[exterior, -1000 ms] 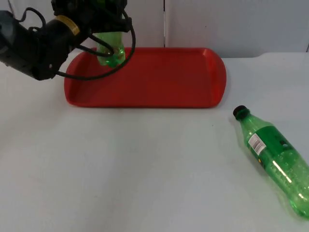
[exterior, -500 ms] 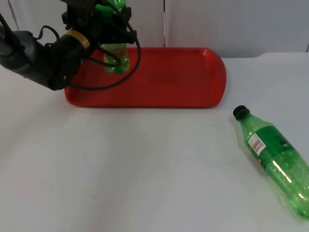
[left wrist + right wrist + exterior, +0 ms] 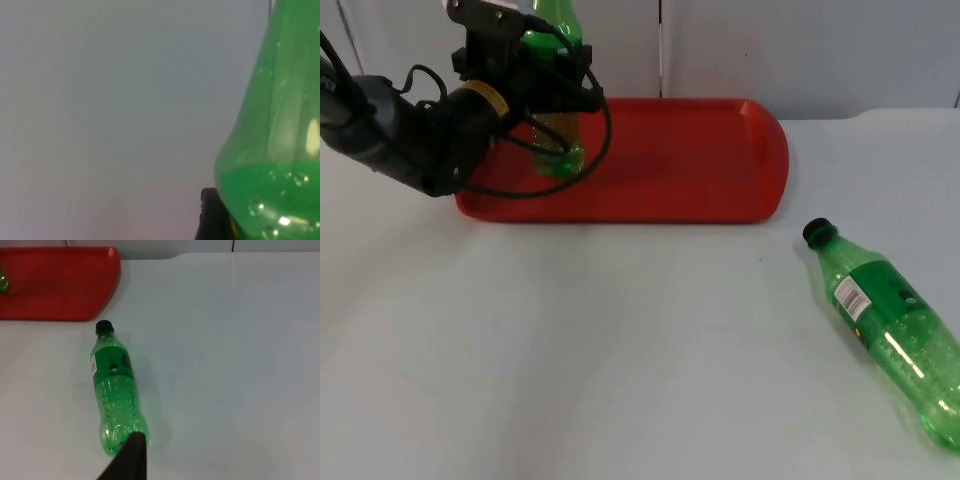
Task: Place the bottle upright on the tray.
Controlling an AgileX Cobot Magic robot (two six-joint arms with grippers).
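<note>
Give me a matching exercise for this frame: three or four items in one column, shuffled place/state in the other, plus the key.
Items:
1. left gripper
2. held bottle
3. second bottle
4. red tray

Places/states:
A. lying on its side on the white table, black cap on
B. flat on the table by the grey wall
C. upright over the tray's left end
D. shut around a green bottle

Pairs: 1-D, 2-C, 3-A, 4-B

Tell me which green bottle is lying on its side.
The capped bottle on the white table, right of the red tray; the other bottle stands upright in the left gripper.
</note>
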